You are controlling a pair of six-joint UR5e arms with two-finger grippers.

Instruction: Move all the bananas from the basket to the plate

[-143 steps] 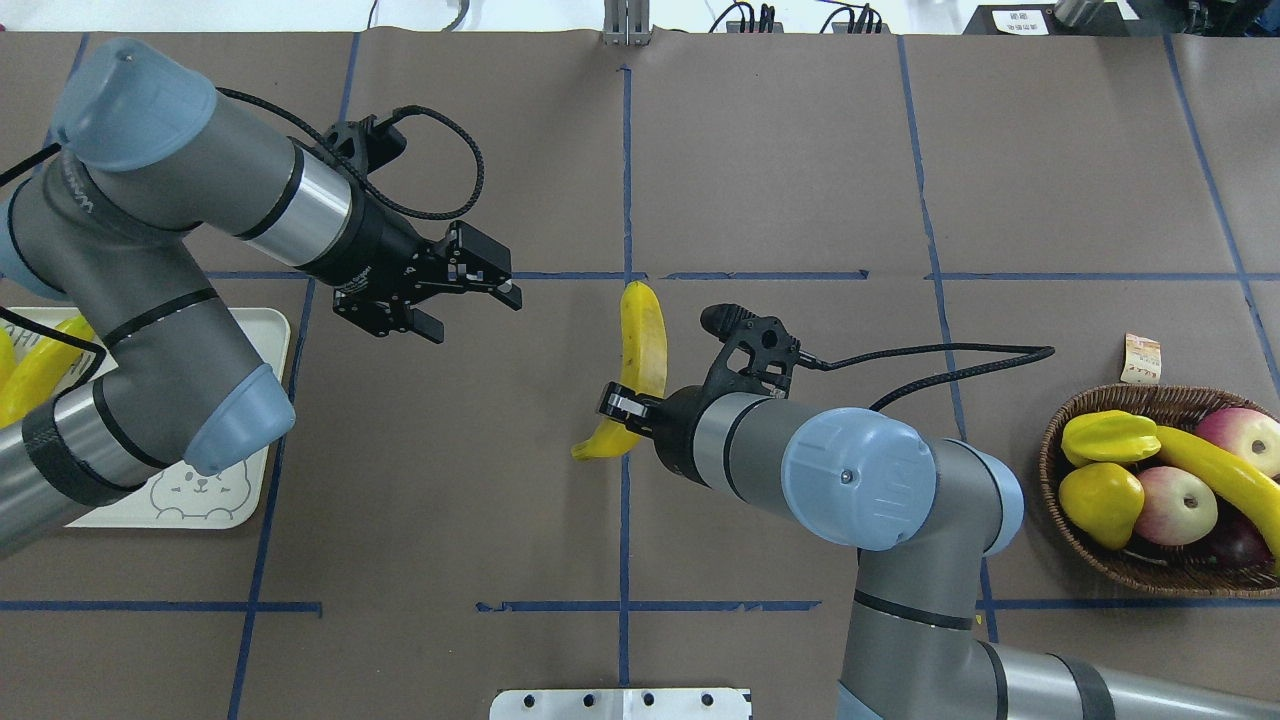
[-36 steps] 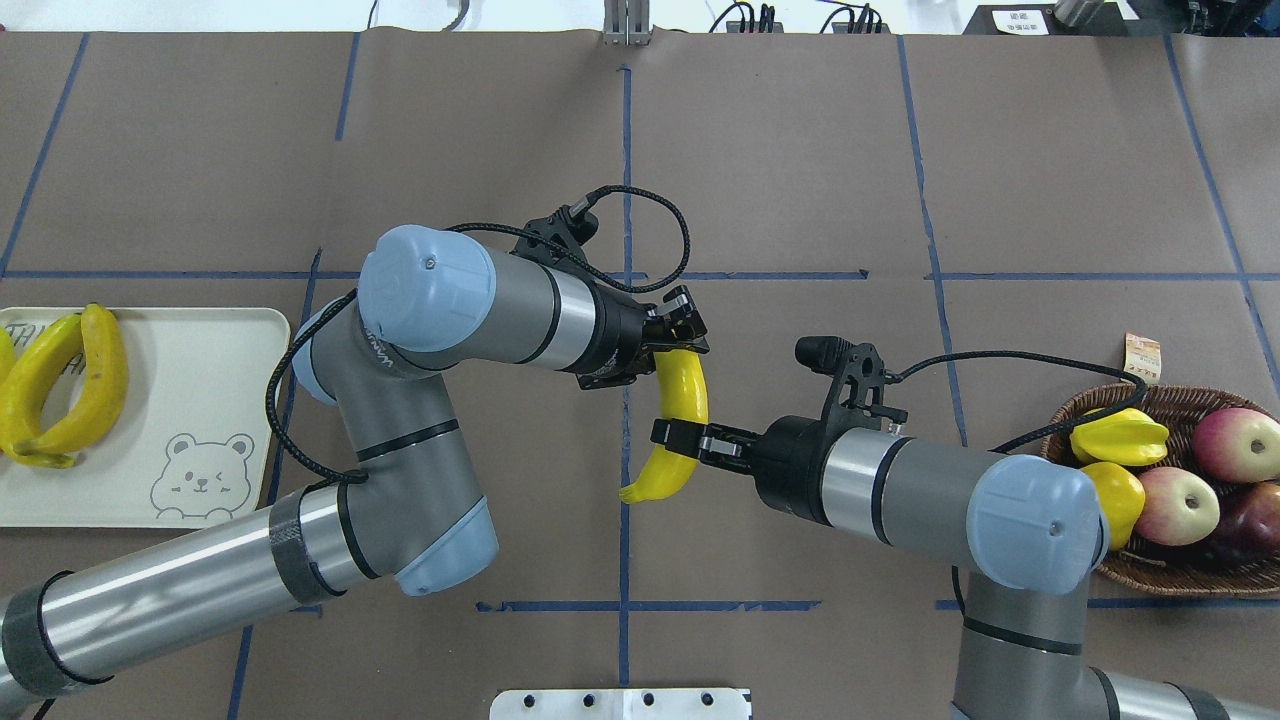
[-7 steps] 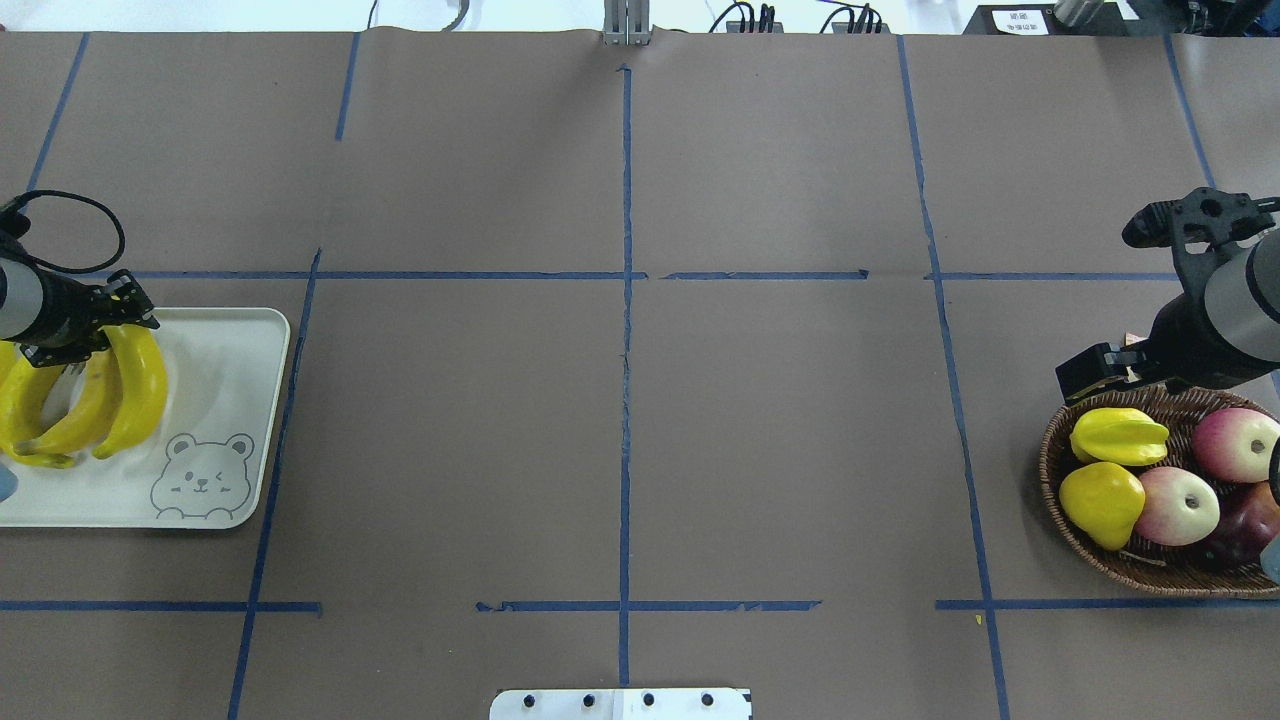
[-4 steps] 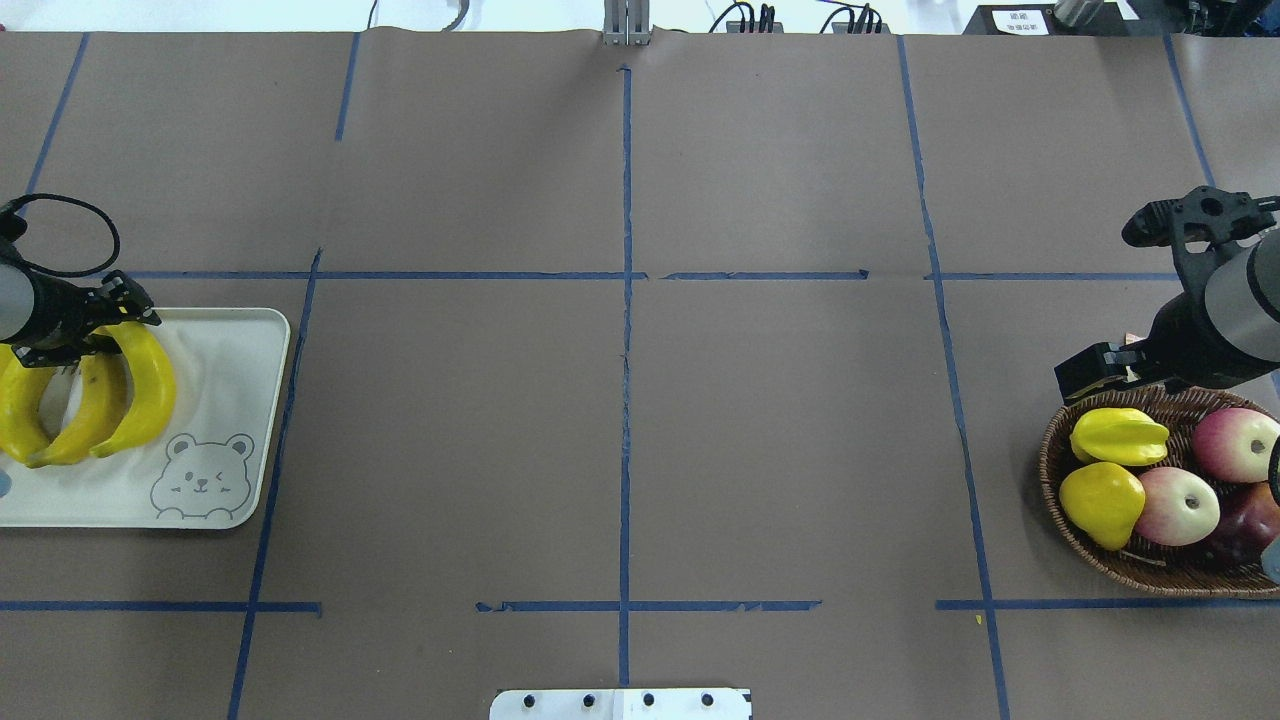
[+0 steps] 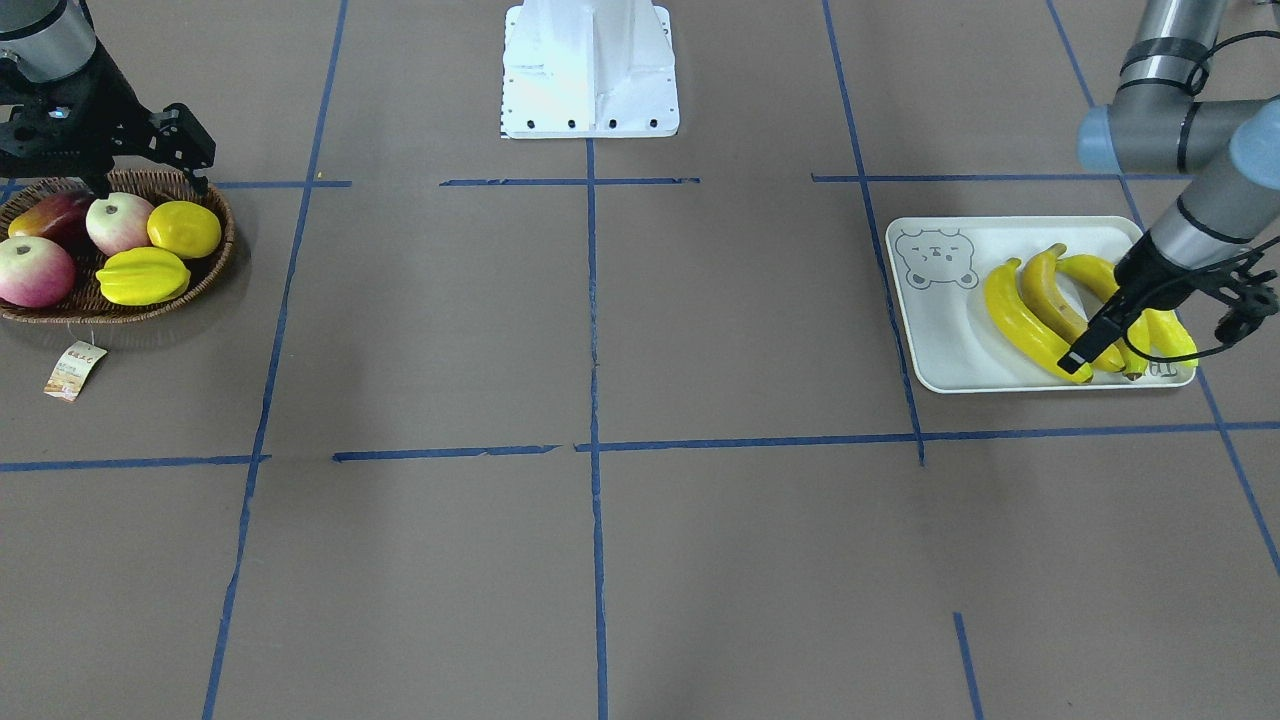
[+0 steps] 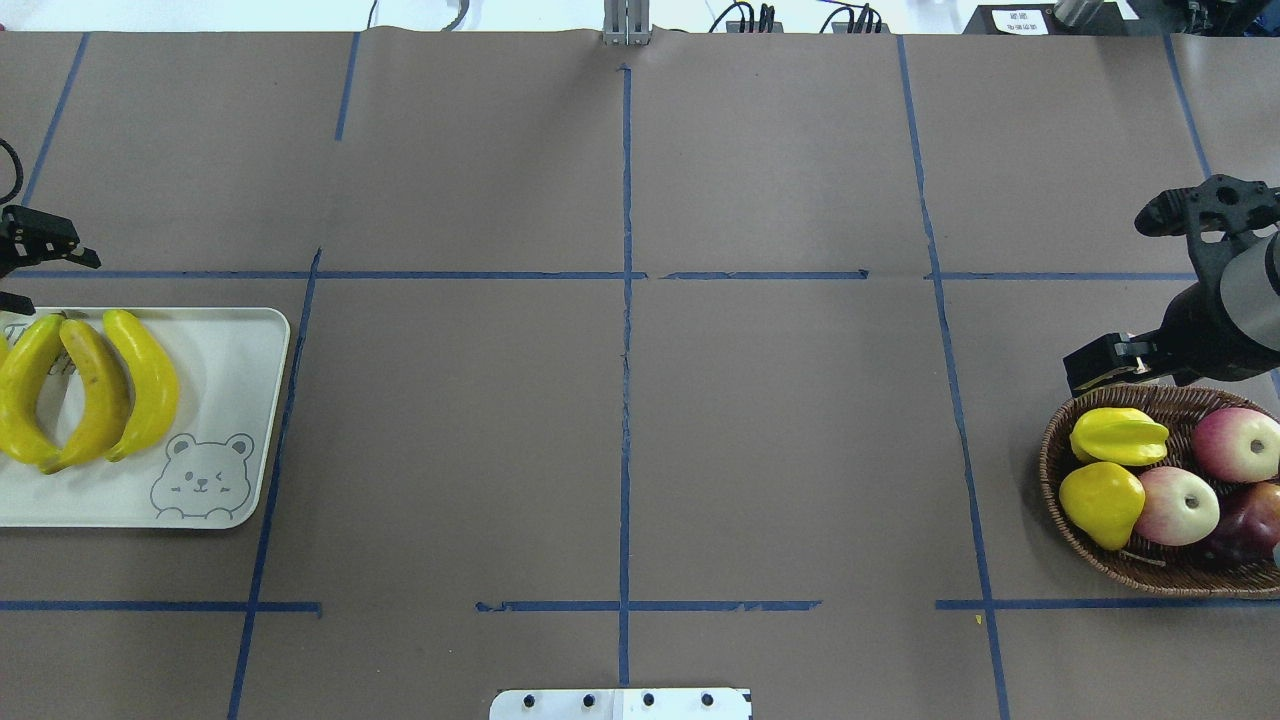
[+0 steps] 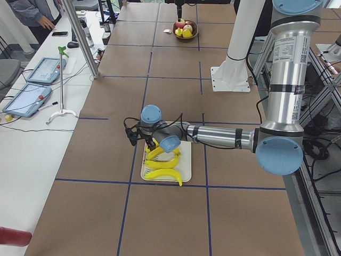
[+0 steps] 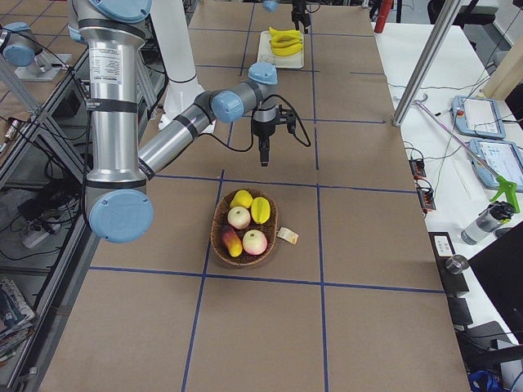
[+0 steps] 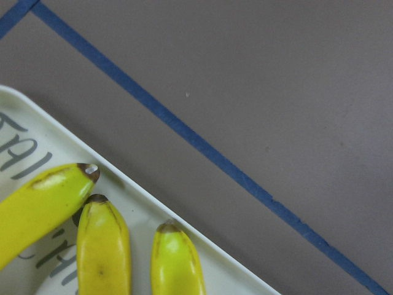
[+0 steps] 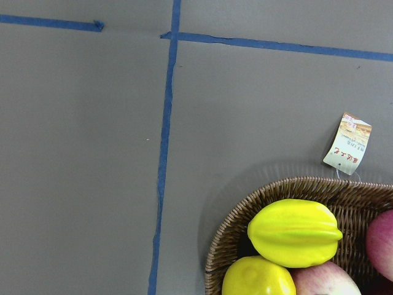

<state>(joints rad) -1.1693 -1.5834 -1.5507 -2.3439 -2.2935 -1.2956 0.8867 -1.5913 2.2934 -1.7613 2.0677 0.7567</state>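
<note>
at the left end of the table the plate (image 5: pixel 935 360) is carrying the bananas (image 5: pixel 1020 320), which are lying side by side with their curves nested. packed that way, they are fitting on one half and leaving the bear print uncovered. counting in the front-facing view, four are showing, though one is partly hiding behind the left claw (image 6: pixel 50 280). that claw is hanging over the plate's far edge with its jaws apart, gripping nothing and touching no fruit, so the bananas are resting free.

at the other end the right claw (image 5: pixel 148 176) is hovering beside the rim of the basket (image 5: pixel 120 312), jaws spread and empty. no banana is showing in the basket. it is holding one starfruit (image 5: pixel 142 276), one round yellow fruit (image 5: pixel 184 228), two pink apples (image 5: pixel 36 271) and one darker red fruit (image 5: pixel 55 214). judging by this, the moving is looking finished, and both claws are simply keeping clear.
</note>
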